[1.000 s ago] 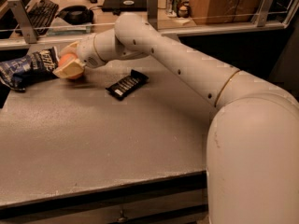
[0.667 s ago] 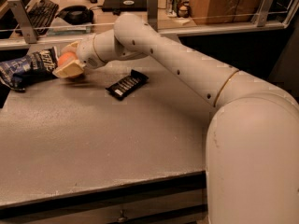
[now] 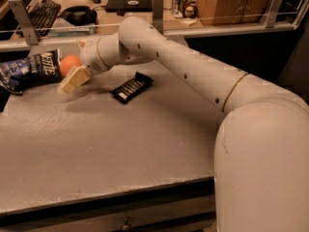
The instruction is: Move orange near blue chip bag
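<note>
Arm (image 3: 193, 76) first: one, white and thick, filling the right side of the view and reaching left across one grey speckled table (image 3: 120, 149). On that table I count three loose things. One blue chip bag (image 3: 29, 70), wrinkled, with white lettering, lies at the far left edge. One black bar wrapper (image 3: 131, 87) lies flat near the middle, well apart from the bag. One orange (image 3: 69, 63) sits just beside the bag's right end; whether they touch I cannot tell. My one gripper (image 3: 73, 80) is low over the table, just in front of the orange and partly covering its lower side; whether it is spread, pressed together or pinching the fruit I cannot tell.

Against a second ago, my gripper sits a little lower in the view and more of the orange shows above it; bag and wrapper lie as they did.

Beyond the table runs a rail with metal posts, then a desk with a keyboard (image 3: 43, 11) and a cardboard box (image 3: 231, 4).
</note>
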`<action>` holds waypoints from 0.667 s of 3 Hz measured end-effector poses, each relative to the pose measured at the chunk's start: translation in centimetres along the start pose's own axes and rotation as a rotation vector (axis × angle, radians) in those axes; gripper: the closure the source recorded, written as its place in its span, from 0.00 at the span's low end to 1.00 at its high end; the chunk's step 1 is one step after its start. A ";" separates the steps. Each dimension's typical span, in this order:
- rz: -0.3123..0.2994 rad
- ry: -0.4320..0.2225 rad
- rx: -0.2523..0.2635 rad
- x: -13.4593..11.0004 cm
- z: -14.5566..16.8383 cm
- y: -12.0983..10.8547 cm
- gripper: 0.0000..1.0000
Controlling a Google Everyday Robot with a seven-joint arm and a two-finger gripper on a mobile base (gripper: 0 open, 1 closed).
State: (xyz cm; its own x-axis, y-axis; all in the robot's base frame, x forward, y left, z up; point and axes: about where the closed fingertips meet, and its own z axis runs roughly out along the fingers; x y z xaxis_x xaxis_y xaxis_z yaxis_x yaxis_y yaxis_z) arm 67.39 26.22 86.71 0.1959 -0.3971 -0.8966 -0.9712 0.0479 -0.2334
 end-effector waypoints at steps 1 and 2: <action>-0.014 -0.002 0.005 -0.6 -1.4 0.5 0.00; -0.057 0.022 0.000 -1.9 -5.6 2.1 0.00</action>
State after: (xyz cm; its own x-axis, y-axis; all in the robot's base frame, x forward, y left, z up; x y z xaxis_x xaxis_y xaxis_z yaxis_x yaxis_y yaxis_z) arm 64.17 21.92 90.07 0.2475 -0.4191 -0.8736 -0.9586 0.0251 -0.2836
